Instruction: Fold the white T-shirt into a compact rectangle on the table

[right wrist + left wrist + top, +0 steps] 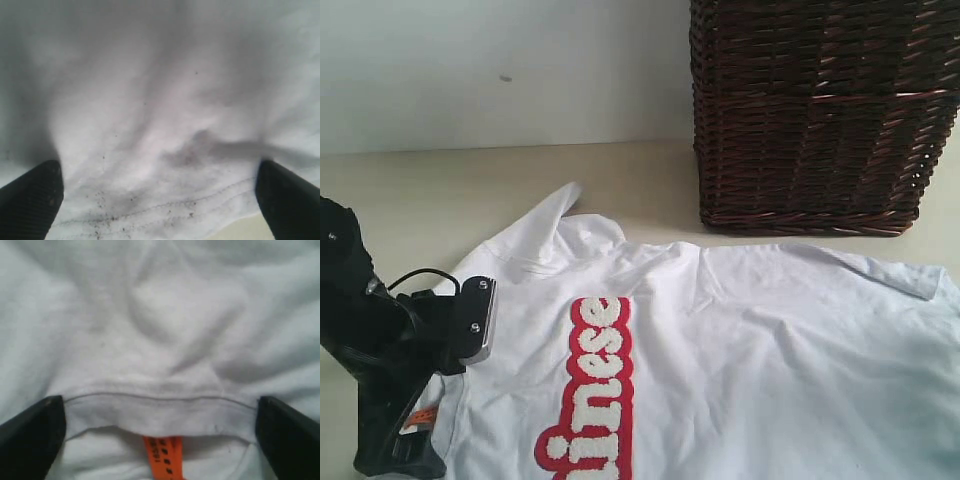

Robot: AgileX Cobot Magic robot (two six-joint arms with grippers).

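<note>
— Where is the white T-shirt [740,340]?
— Spread out on the table [440,190], lettering up, under both grippers.
— The left gripper [160,407]?
— Jaws wide apart, holding nothing. The collar seam and an orange label [164,455] lie between them. Whether it touches the cloth, I can't tell.
— The right gripper [157,172]?
— Equally wide and empty, straddling a stitched hem.
— Anything else?
— A wicker basket [820,110], well beyond the left gripper.

Left end effector [160,426] low, jaws wide apart; right end effector [159,192] jaws likewise spread wide.
</note>
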